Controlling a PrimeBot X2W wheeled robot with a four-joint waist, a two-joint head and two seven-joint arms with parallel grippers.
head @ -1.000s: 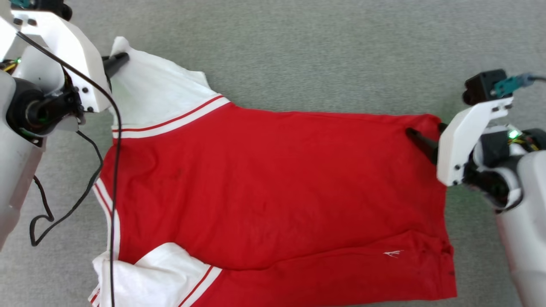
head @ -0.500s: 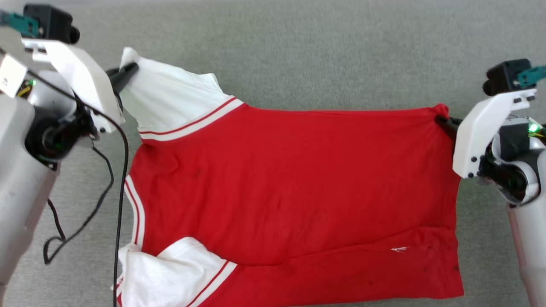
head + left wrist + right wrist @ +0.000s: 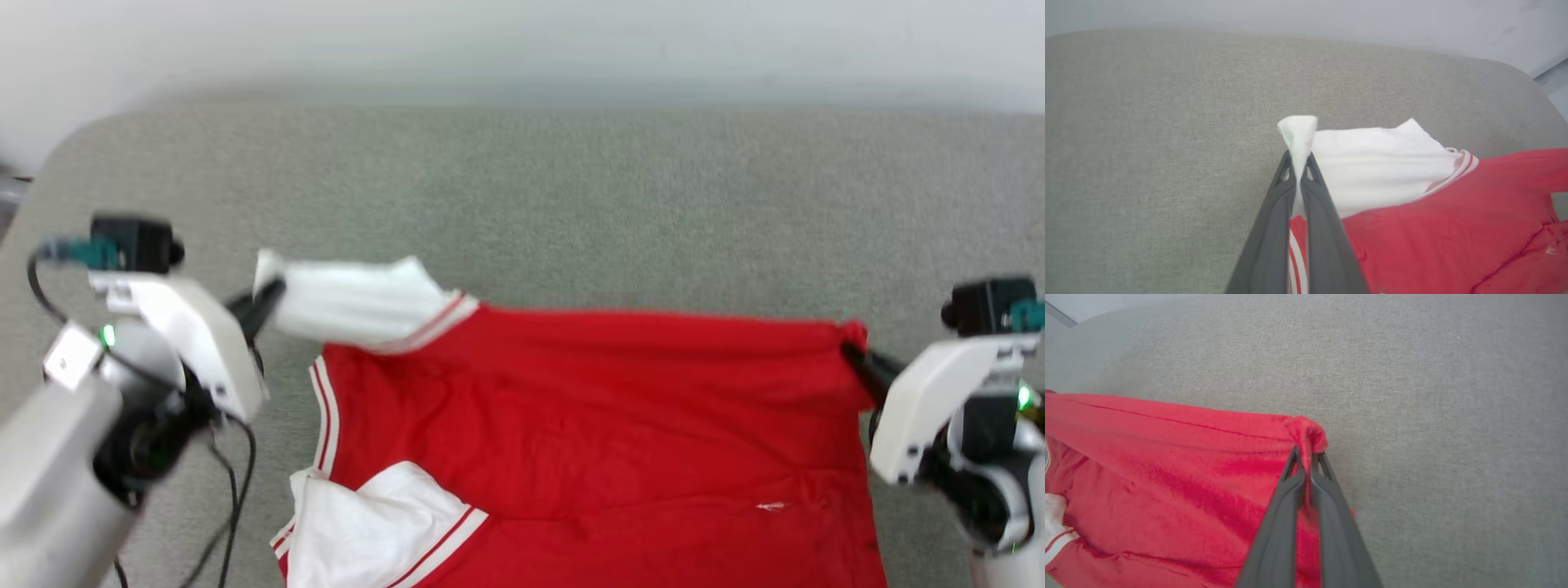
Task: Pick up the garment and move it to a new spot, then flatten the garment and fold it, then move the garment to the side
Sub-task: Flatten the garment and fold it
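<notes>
Red garment (image 3: 588, 408) spans from left gripper (image 3: 1299, 157), pinching white sleeve tip (image 3: 1298, 126), to right gripper (image 3: 1307, 454), pinching red corner (image 3: 1309, 435), over grey worktop (image 3: 571, 180). Pick-up and flattening seemingly done; folding under way, side move remains.

You'll find no text you can read. The garment (image 3: 588, 425) carries one small white logo (image 3: 771, 506) (too small and blurred to make out).
</notes>
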